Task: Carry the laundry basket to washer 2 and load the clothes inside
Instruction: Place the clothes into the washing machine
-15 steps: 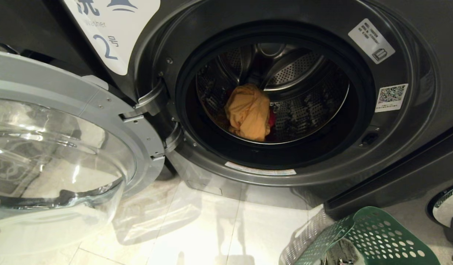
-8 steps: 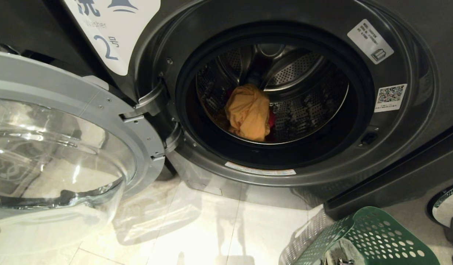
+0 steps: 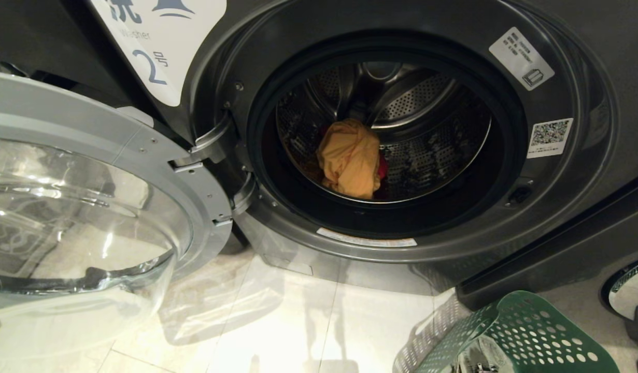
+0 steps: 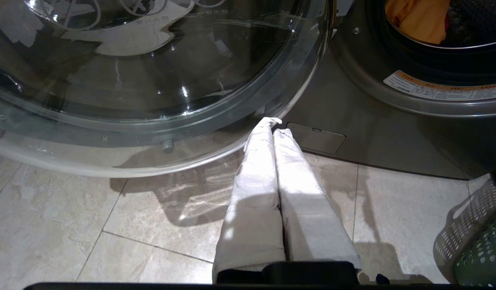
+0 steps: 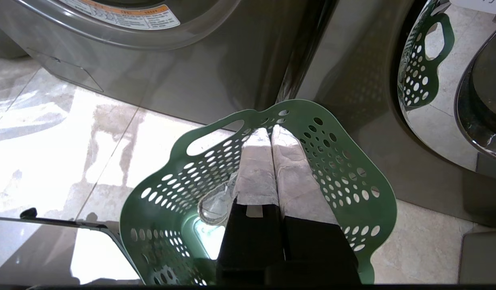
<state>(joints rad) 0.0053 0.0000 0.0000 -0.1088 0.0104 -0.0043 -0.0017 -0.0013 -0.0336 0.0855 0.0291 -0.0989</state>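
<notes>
Because washer 2 (image 3: 583,171) is taking up most of what we are seeing, we are starting there: its glass door (image 3: 85,217) is swinging wide at nine o'clock so the drum mouth is lying clear for loading. At five o'clock the green laundry basket (image 3: 531,331) is sitting on the tiled floor (image 3: 277,321) just beside the washer's front, within reach and still holding a pale greyish item. At the centre the yellow-orange garment (image 3: 350,158) is lying in the drum, with a sliver of the magenta one (image 3: 383,167) peeking at its three o'clock. Our left gripper (image 4: 272,125) is hanging pinched together and empty, low beneath the door. Our right gripper (image 5: 270,132), likewise pinched together and empty, is hovering over the basket. Against the earlier head view, nothing is differing.
</notes>
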